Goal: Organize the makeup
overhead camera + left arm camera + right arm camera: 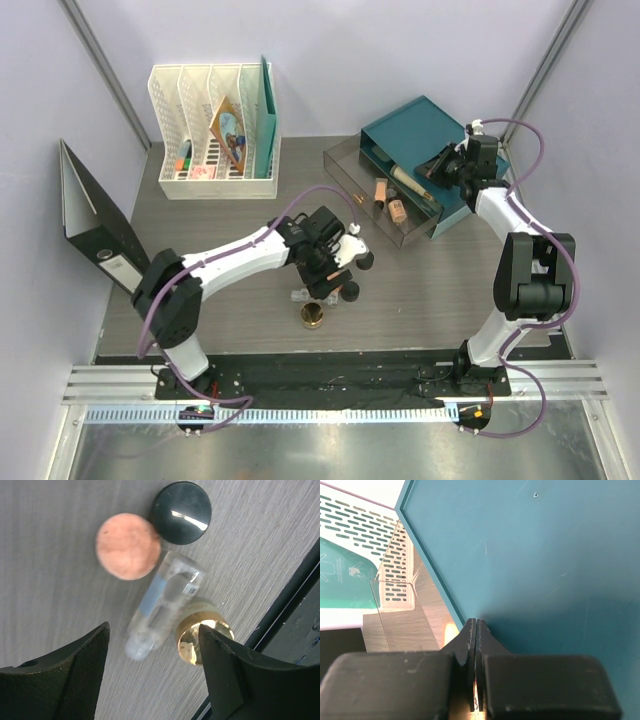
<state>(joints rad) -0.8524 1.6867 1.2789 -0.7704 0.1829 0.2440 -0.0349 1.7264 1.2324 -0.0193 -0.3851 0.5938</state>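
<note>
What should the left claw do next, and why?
Probably lower the left gripper straight down and close it on the clear bottle. It hangs open above that bottle and holds nothing. The bottle lies flat on the table, close beside the gold jar and the pink compact, so a slow, careful descent seems wise.

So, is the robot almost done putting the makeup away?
About halfway. Two peach tubes and a beige bottle lie in the clear drawer. The left claw hangs open over the clear bottle, holding nothing. The coral compact, black pot and gold jar wait on the table.
</note>
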